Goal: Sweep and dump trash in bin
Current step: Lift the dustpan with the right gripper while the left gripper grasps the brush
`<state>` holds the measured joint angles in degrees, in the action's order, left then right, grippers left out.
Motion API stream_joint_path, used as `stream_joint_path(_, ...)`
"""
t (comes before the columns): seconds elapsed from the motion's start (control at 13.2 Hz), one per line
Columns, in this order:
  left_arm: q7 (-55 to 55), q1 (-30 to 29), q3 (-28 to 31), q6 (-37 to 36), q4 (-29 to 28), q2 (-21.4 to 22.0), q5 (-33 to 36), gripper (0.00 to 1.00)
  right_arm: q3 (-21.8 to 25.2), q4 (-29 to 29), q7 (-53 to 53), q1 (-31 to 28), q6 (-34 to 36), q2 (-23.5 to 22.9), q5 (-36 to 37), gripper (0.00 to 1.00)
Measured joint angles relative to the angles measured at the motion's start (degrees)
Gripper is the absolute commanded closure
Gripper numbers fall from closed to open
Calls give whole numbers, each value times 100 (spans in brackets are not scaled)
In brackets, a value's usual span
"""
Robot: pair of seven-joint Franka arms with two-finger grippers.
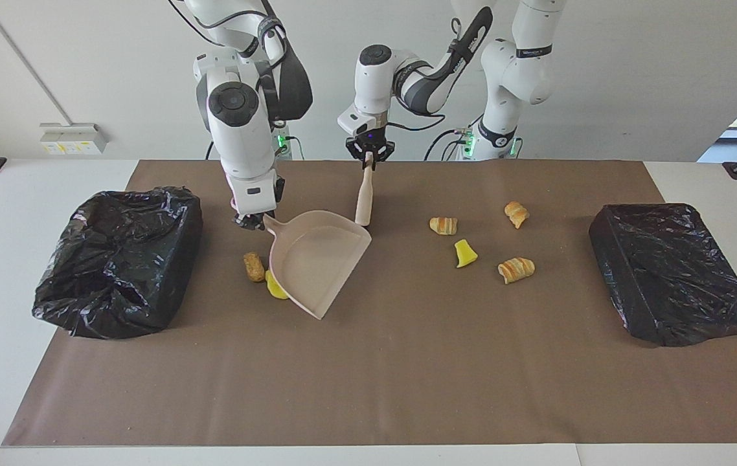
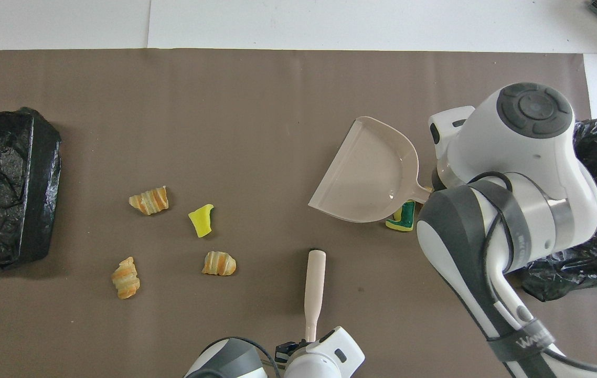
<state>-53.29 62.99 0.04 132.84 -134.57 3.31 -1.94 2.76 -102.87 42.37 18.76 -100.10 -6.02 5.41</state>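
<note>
One camera sits high across the bench (image 1: 368, 388) and faces the two robots, taking in the whole brown mat (image 1: 407, 362), both black-bagged bins at its ends and the wall at the robots' backs. The other hangs high above the robots' own end and looks steeply down and forward, closer in, so the arms enter from its bottom edge. Both share the mat, the dustpan (image 1: 313, 259) (image 2: 372, 181) and the scattered trash (image 1: 465, 254) (image 2: 201, 220), turned half a turn between them.
</note>
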Motion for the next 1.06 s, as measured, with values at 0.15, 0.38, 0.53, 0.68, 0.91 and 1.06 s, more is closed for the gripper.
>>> stream_joint_path(0.15, 15, -196, 42, -552, 194, 83, 122, 100, -14, -130, 0, 195, 0, 135, 286, 100)
stream_joint_path(0.38, 15, -712, 52, -1393, 372, 482, 429, 100, -31, -423, 0, 355, -8, 318, 529, 100)
stream_joint_path(0.53, 144, -1221, 66, -1735, 376, 816, 591, 100, -37, -610, 0, 554, -35, 370, 533, 100)
stream_joint_path(0.68, 395, -1776, 76, -2185, 371, 1058, 682, 100, -52, -729, -28, 686, -129, 385, 530, 100)
stream_joint_path(0.91, 515, -2589, 91, -2736, 317, 1207, 938, 100, -77, -860, -159, 919, -259, 362, 494, 100)
stream_joint_path(1.06, 547, -3108, 88, -2800, 186, 1216, 978, 100, -105, -929, -375, 1210, -331, 281, 463, 100)
